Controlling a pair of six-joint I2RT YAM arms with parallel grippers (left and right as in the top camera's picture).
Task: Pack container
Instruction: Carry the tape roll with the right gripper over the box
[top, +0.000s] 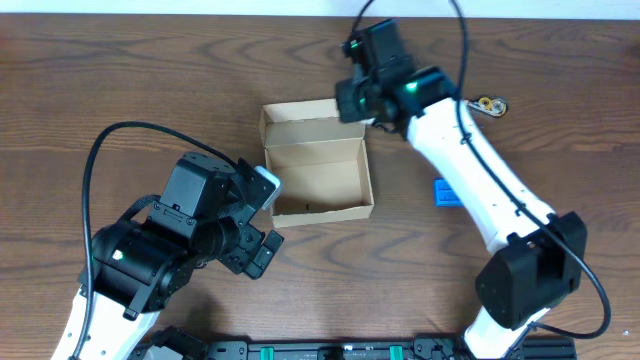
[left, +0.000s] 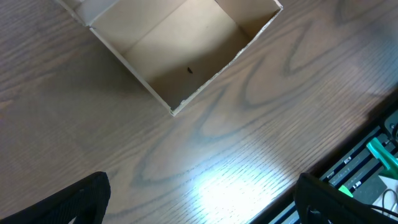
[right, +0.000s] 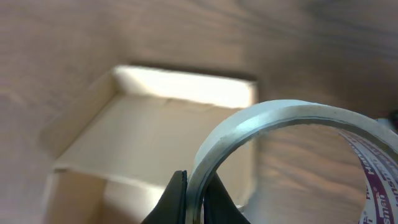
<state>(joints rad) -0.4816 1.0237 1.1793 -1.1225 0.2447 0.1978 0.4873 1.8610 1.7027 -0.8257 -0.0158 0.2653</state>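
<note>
Nearest: left gripper (left: 202, 193) spread wide, gripping nothing, just short of the box (top: 318, 180). Mid-table: box open, flap back, seemingly bare inside. Farthest: right gripper (right: 198, 199) clamped on a tape roll (right: 292, 115), above the far-right rim. Probably mid-carry; next calls for shifting inward, lowering, then letting go.

Brown wood-grain table (top: 120, 80), glare patch.

You are at a robotics lab bench: a wood-grain table (top: 120, 80) carries two cabled white-and-black robot arms, the left arm (top: 130, 265) and the right arm (top: 480, 180), and a black mounting rail (top: 300, 351) with green fittings runs along its near edge.
</note>
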